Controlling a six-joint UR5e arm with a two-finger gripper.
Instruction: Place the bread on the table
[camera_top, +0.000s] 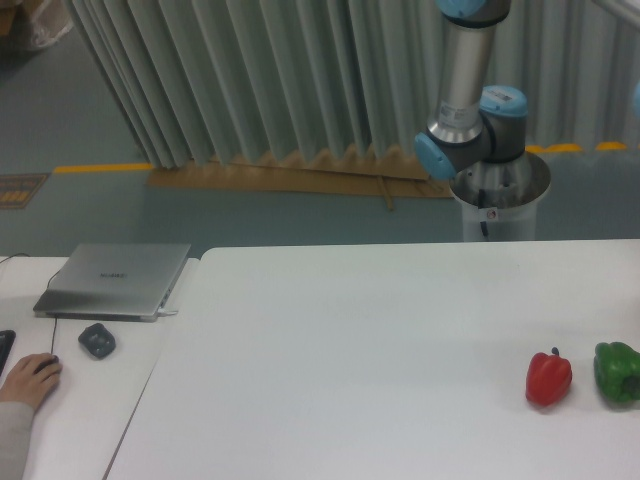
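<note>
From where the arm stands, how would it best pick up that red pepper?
Probably from straight above, closing its hand across the wide body of the red pepper. It sits with its stem up and bulges at the middle, so the sides offer the firmest hold. The green pepper stands apart on one side, so there seems room.

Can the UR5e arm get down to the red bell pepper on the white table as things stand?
Probably yes. The red bell pepper stands free on the large white tabletop, apart from the green bell pepper, nothing above it. Only part of the arm shows; the gripper is out of frame.
</note>
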